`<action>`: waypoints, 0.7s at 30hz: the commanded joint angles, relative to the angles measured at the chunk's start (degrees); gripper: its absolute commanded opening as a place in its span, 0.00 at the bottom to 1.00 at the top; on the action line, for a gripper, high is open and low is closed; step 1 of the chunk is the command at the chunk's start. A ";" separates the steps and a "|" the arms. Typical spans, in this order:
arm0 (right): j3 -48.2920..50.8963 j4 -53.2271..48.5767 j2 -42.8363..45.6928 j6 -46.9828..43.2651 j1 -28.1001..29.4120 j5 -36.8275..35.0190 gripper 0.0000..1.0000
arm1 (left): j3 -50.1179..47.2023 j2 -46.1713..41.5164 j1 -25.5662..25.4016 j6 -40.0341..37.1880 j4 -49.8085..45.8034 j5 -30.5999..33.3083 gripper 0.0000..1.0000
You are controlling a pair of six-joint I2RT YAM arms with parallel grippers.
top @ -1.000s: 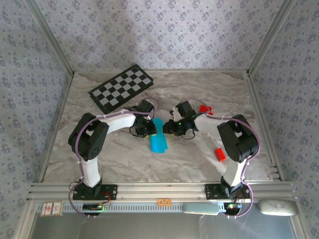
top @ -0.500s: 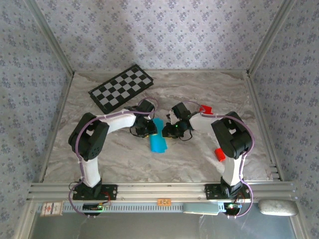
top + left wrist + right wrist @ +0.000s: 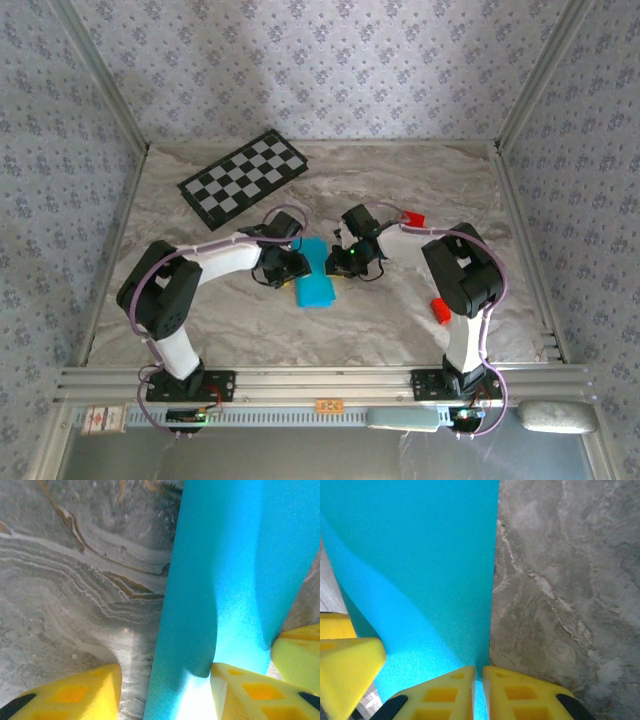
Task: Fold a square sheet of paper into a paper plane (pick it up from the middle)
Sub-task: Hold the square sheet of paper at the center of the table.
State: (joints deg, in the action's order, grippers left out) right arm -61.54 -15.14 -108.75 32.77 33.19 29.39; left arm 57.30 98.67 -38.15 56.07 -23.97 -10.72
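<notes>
I read this as mid-fold, a crease being set. The cyan sheet of paper lies doubled into a narrow strip on the marble tabletop, between my two wrists near the middle of the table. My right gripper has its jaws drawn almost together on the strip's edge. A thin sliver of cyan shows between the pads, so I take it as a pinch on the paper. My left gripper stands roughly half spread, one finger over the paper and the other over bare marble, with the strip's edge running up between them; it grips nothing.

Next, I judge, the left needs a fresh hold or a press along the fold while the right lets go and draws away, and thin paper will slip or buckle if tugged.

The real crowding is the arms themselves — each wrist view catches a yellow finger of the other. The checkered board and the two red blocks sit well apart from the work
</notes>
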 commanded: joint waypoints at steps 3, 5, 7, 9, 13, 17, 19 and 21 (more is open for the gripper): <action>0.71 -2.07 -2.18 1.95 0.05 -0.14 0.17 | 0.92 1.91 -0.87 0.81 -0.53 0.67 0.48; 0.96 -0.49 -0.57 2.73 -0.58 1.42 0.18 | 1.32 2.63 -0.89 1.28 -2.40 2.57 0.46; 1.37 1.27 1.65 4.03 -1.30 2.54 0.22 | 1.33 3.00 -0.96 2.36 -3.73 4.40 0.44; 2.16 3.08 4.42 5.37 -2.22 3.20 0.27 | 1.28 3.36 -0.94 3.60 -4.84 5.87 0.44; 5.01 6.27 9.65 7.26 -4.79 3.67 0.33 | 0.28 3.76 -0.96 6.98 -5.31 7.11 0.44; 8.09 7.40 12.62 7.33 -6.81 2.63 0.34 | -1.34 3.34 -0.96 9.82 -4.00 6.99 0.46; 8.99 7.49 12.47 6.92 -7.72 2.78 0.34 | -1.98 2.70 -0.75 11.00 -3.12 7.02 0.46; 9.54 7.57 11.86 6.56 -8.14 3.28 0.34 | -2.46 2.04 -0.78 11.71 -2.26 6.99 0.46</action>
State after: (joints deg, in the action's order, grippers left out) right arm -53.74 -7.57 -96.53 39.05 25.41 32.36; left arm 57.63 99.81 -39.13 65.19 -24.16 -7.60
